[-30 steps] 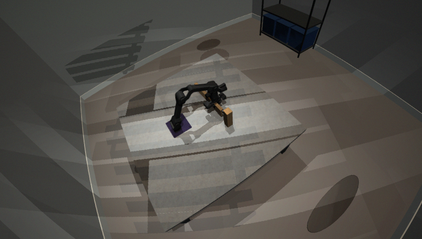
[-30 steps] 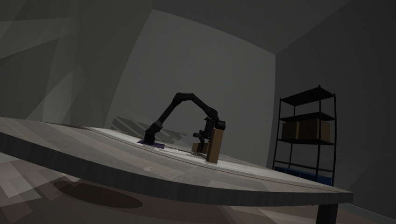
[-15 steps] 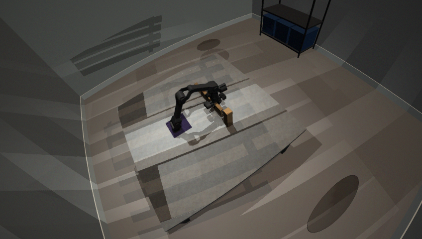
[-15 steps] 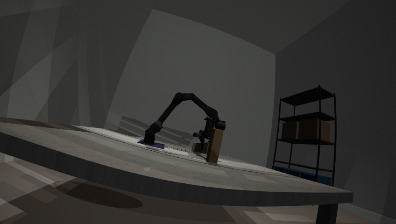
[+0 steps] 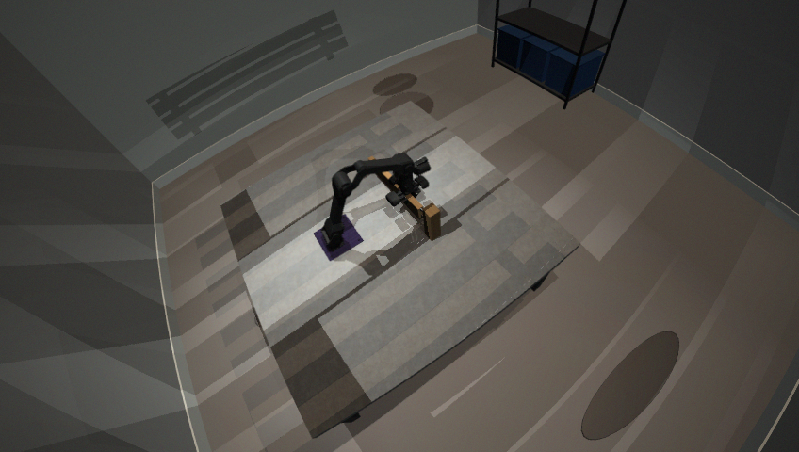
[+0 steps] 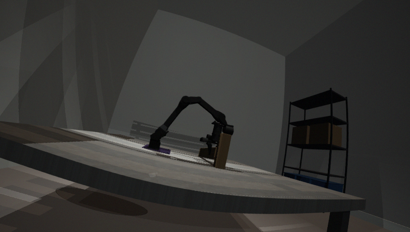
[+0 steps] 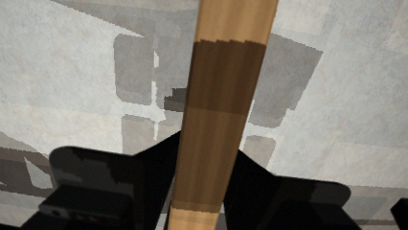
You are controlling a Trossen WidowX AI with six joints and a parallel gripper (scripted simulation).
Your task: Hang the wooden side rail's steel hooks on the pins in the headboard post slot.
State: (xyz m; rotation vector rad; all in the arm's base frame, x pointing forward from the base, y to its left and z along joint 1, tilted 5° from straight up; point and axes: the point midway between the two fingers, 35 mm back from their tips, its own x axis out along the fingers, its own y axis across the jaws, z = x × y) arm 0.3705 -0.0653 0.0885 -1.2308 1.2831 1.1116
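Note:
The wooden side rail [image 5: 414, 204] [image 6: 203, 152] [image 7: 217, 91] runs under the arm, its near end close to the headboard post [image 5: 432, 221] [image 6: 223, 151], which stands upright on the table. The gripper [image 5: 407, 195] [image 6: 209, 153] [image 7: 206, 165] is shut on the rail, one finger on each side in the wrist view. The rail's end is at or very near the post's inner face in the top view. The hooks, the pins and the slot are too small or hidden to tell whether they are engaged. Whether the far end touches the table is unclear.
The arm's base stands on a purple mat [image 5: 352, 240] [image 6: 165, 151] on the grey table [image 5: 426, 324] [image 6: 178, 181]. The post stands just beyond the gripper. Shelving [image 5: 552, 27] [image 6: 317, 146] with boxes stands on the floor away from the table.

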